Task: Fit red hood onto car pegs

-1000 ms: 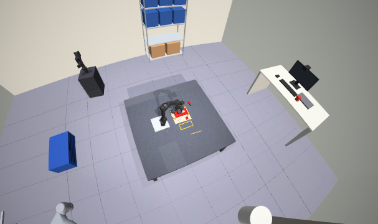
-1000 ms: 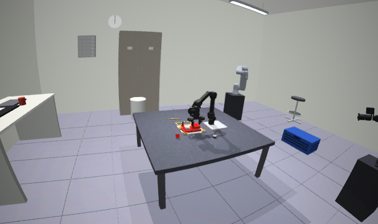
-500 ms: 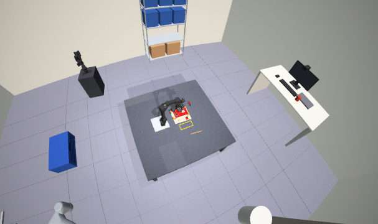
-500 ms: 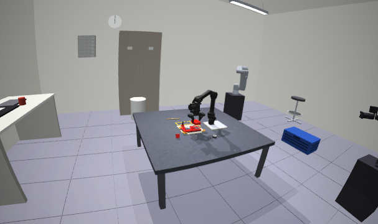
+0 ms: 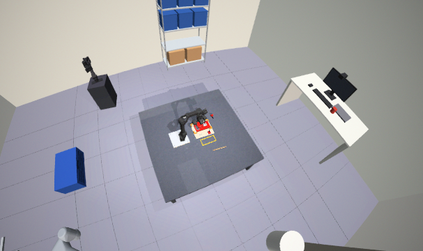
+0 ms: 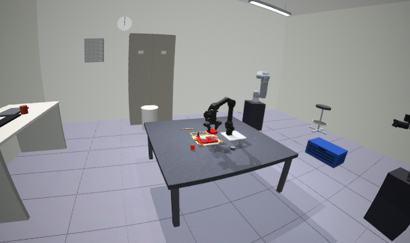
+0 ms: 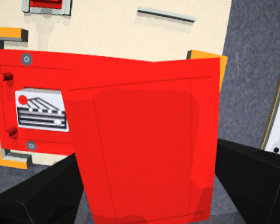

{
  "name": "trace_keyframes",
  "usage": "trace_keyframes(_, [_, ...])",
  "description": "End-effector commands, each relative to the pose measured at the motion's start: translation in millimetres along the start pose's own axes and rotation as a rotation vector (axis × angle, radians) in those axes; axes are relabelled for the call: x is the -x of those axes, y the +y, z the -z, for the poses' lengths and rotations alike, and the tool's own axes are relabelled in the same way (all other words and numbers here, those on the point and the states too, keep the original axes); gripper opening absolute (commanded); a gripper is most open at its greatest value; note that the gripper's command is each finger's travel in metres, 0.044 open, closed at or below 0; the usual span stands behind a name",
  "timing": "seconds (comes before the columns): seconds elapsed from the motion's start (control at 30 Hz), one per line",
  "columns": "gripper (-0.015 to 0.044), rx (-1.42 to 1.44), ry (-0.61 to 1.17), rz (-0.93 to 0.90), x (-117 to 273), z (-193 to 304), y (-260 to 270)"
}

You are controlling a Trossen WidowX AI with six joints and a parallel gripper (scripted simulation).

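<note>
My gripper is shut on the red hood. A black finger stands at each side of the shell in the wrist view. The hood hangs above the deck with a gap under it in the exterior view. The red chassis lies in the jig on the cream board. The engine block shows beside the hood's left edge. Two pegs show left of the engine; the other pegs are hidden behind the hood. The hood's corner holes cannot be seen.
Orange corner brackets stand around the chassis. A red block in a grey holder and a grey bar are on the board. A small red cube and a yellow outline are on the table.
</note>
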State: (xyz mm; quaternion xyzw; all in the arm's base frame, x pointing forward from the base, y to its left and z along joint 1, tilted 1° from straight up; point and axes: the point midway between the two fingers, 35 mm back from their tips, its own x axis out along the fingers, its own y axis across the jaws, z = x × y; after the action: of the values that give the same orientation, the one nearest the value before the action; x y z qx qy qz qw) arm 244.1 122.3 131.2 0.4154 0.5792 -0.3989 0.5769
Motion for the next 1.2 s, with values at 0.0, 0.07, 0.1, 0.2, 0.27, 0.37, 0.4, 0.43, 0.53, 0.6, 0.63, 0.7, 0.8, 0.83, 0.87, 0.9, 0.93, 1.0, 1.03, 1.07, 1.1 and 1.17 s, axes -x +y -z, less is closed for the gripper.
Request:
trace_keyframes(0.0, [0.0000,0.091,0.000,-0.007,3.2,-0.8,7.7])
trace_keyframes(0.07, [0.0000,0.147,-0.001,-0.007,3.9,-1.2,11.2])
trace_keyframes(0.1, [0.0000,0.176,-0.001,-0.007,4.2,-1.4,13.0])
trace_keyframes(0.2, [0.0000,0.261,-0.001,-0.007,5.1,-2.2,18.2])
trace_keyframes(0.27, [0.0000,0.317,-0.002,-0.007,5.7,-2.7,21.7])
trace_keyframes(0.37, [0.0000,0.402,-0.002,-0.008,6.5,-3.5,26.9])
trace_keyframes(0.4, [0.0000,0.431,-0.002,-0.008,6.7,-3.8,28.6])
trace_keyframes(0.43, [0.0000,0.459,-0.003,-0.008,6.9,-4.0,30.4])
trace_keyframes(0.53, [0.0000,0.544,-0.003,-0.008,7.5,-4.9,35.6])
trace_keyframes(0.6, [0.0000,0.600,-0.004,-0.008,7.9,-5.5,39.0])
trace_keyframes(0.63, [0.0000,0.629,-0.004,-0.008,8.1,-5.9,40.7])
trace_keyframes(0.7, [0.0000,0.685,-0.004,-0.009,8.4,-6.5,44.2])
trace_keyframes(0.8, [0.0000,0.767,-0.006,-0.009,8.6,-7.7,49.3])
trace_keyframes(0.83, [0.0000,0.794,-0.006,-0.009,8.7,-8.1,50.9])
trace_keyframes(0.87, [0.0000,0.821,-0.006,-0.010,8.7,-8.5,52.6])
trace_keyframes(0.9, [0.0000,0.848,-0.007,-0.010,8.8,-8.9,54.3])
trace_keyframes(0.93, [0.0000,0.876,-0.007,-0.010,8.8,-9.3,55.9])
trace_keyframes(1.0, [0.0000,0.930,-0.008,-0.010,8.9,-10.1,59.3])
trace_keyframes(1.03, [0.0000,0.957,-0.008,-0.010,8.9,-10.5,60.9])
trace_keyframes(1.07, [0.0000,0.985,-0.008,-0.010,9.0,-10.8,62.5])
trace_keyframes(1.1, [0.0000,1.012,-0.008,-0.010,9.0,-11.1,64.1])
trace_keyframes(1.17, [0.0000,1.067,-0.009,-0.010,9.1,-11.8,67.3])
